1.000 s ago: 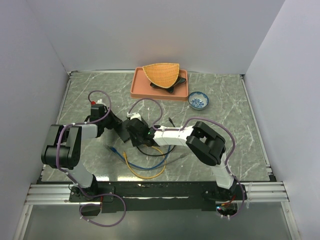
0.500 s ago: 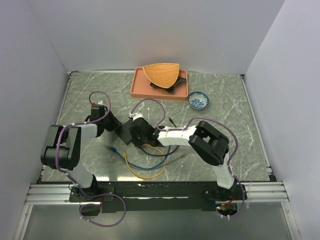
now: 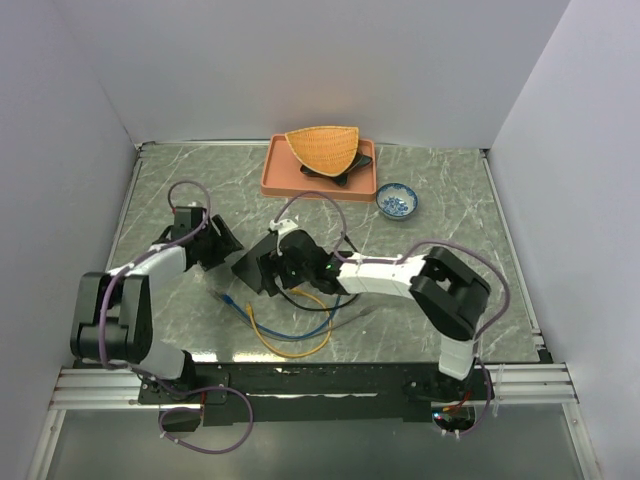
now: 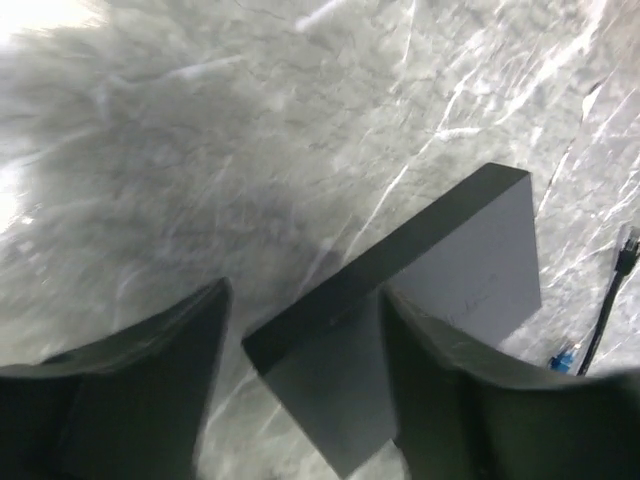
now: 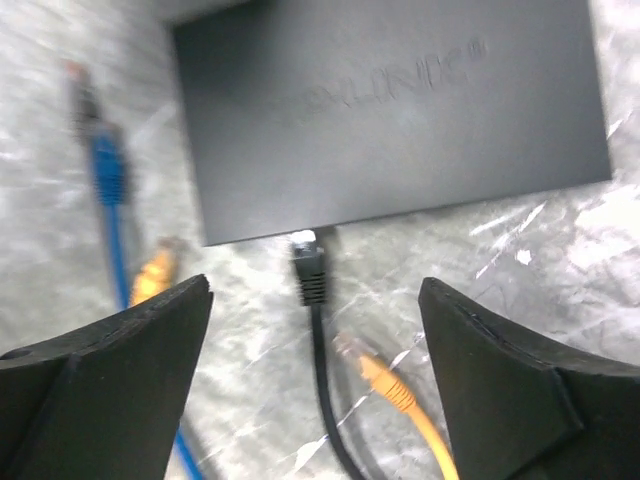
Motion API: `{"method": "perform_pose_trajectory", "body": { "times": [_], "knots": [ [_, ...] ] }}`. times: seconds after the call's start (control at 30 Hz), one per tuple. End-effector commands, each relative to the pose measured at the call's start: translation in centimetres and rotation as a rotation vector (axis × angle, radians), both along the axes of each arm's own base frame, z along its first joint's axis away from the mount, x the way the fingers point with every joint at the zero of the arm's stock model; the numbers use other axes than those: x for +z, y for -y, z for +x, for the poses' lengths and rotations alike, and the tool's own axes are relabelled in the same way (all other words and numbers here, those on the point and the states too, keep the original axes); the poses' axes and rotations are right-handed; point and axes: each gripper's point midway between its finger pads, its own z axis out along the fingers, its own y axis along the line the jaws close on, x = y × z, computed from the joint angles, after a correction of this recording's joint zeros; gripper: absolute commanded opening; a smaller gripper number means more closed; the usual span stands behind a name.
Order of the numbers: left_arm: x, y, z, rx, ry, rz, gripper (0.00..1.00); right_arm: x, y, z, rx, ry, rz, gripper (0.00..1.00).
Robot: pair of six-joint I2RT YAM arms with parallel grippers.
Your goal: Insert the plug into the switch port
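Pointing at long edge of switch (image 5: 390, 110), black plug (image 5: 308, 265)

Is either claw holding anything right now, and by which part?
Nothing is held. The right gripper stands open astride the black plug, which sits at the edge of the switch, untouched. The left gripper is open too, over the switch's corner.

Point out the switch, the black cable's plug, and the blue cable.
flat black rectangular switch box (image 5: 390, 110), right wrist view, middle of its top face
black cable's plug (image 5: 308, 268), right wrist view, plug body by the switch's edge
blue cable (image 5: 108, 182), right wrist view, blue boot near its end
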Motion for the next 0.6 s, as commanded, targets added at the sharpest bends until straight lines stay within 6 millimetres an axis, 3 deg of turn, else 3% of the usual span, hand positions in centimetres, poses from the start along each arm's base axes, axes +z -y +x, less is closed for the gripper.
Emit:
{"method": "perform_pose_trajectory", "body": {
  "times": [0.0, 0.03, 0.1, 0.17, 0.23, 0.43, 0.57],
  "knots": [
    [6.7, -1.1, 1.6, 0.018, 0.154, 0.049, 0.78, 5.9, 0.0, 0.1, 0.029, 0.096, 0.11, 0.96],
    [7.9, -1.0, 1.7, 0.013, 0.183, 0.047, 0.82, 6.1, 0.3, 0.0, 0.028, 0.098, 0.11, 0.99],
    [11.4, -0.6, 1.5, 0.0, 0.281, 0.028, 0.99, 7.5, 1.0, -0.4, 0.028, 0.115, 0.126, 0.99],
    [13.9, 0.0, 0.8, -0.031, 0.362, -0.003, 0.96, 8.5, 2.0, -0.9, 0.036, 0.132, 0.136, 0.99],
    [15.3, 1.0, 0.0, -0.062, 0.41, -0.058, 0.96, 8.8, 2.6, -1.4, 0.037, 0.132, 0.134, 0.99],
    [16.3, 3.2, -3.7, -0.129, 0.585, -0.224, 0.96, 9.3, 6.1, -3.1, 0.01, 0.147, 0.133, 0.99],
    [15.6, 3.4, -4.3, -0.119, 0.582, -0.253, 0.96, 6.9, 7.9, -4.4, 0.005, 0.123, 0.117, 0.99]
  ]
}}
